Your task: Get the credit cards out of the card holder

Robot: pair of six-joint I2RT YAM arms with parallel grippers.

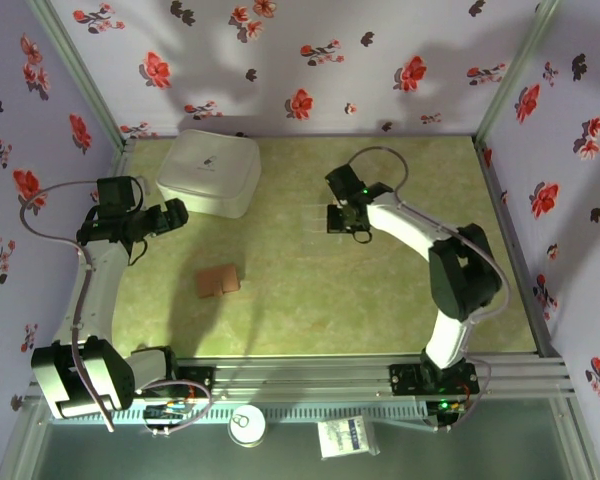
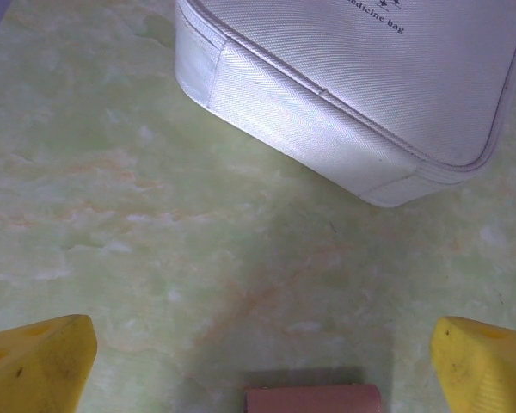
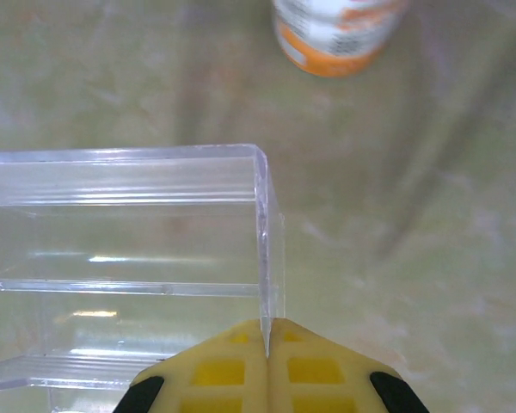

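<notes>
The card holder lies folded shut on the counter, left of its middle and closer to the near edge than the far one; its brown outside shows and its inside is hidden. In the left wrist view only one brown edge of it shows, cut off by the bottom of the frame.

The left hand hangs near the left edge with its yellow fingers spread wide and nothing between them. Beyond it, the white bag sits at the far left corner, its printed label partly cut off.

The right hand is pressed together, pinching the thin wall of the clear tray. From above, the tray is nearly impossible to make out against the green. An orange-and-white bottle stands past the tray, blurred and cropped.
</notes>
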